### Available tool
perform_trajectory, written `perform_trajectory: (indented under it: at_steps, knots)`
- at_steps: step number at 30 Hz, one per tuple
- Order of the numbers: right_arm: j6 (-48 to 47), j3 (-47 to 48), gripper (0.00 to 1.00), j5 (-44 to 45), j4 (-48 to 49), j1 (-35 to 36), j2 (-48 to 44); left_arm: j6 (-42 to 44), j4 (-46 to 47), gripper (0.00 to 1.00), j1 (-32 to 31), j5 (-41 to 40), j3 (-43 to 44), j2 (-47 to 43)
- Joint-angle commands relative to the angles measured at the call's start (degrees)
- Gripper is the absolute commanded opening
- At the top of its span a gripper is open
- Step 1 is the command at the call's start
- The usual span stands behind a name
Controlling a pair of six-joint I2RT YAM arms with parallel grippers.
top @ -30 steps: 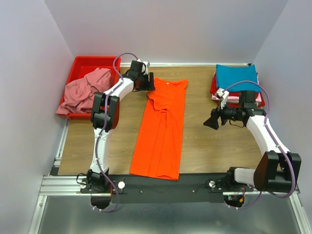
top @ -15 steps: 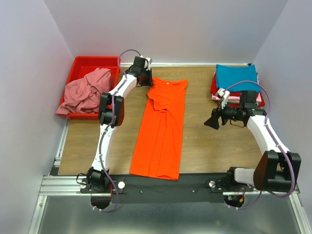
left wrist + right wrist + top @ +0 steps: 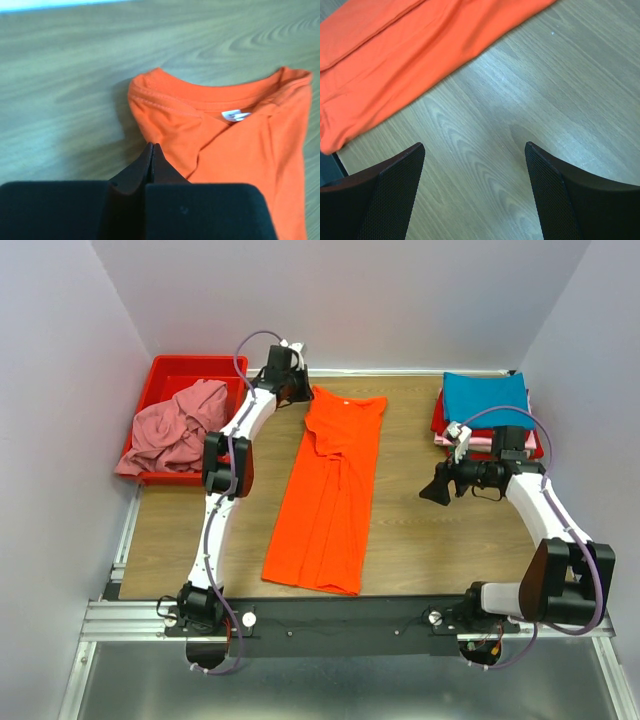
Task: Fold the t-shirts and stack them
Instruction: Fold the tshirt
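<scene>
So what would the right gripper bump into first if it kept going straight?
Likely the orange t-shirt, which the open right gripper points toward; if it slants down, bare table first. Depth is unclear.

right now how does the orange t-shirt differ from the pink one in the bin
The orange t-shirt lies flat on the table, folded lengthwise; the pink t-shirt is crumpled in the red bin. The left gripper pinches the orange t-shirt; no gripper touches the pink t-shirt. Both are plain.
</scene>
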Motion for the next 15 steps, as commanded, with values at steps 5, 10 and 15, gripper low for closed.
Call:
perform_trajectory:
  at_steps: [5, 10, 15]
  knots:
    - [-0.68, -0.74, 0.88, -0.37, 0.54, -0.59, 2.25, -3.85, 7.05, 0.15, 1.93, 5.09, 4.43, 1.98]
    - [-0.59, -0.91, 0.88, -1.51, 0.54, -0.59, 2.43, -1.57, 5.47, 0.46, 3.42, 4.13, 3.12, -3.54]
    - [0.55, -1.0, 0.88, -2.92, 0.45, -0.51, 2.08, 1.94, 3.18, 0.5, 6.23, 1.4, -3.45, -16.79]
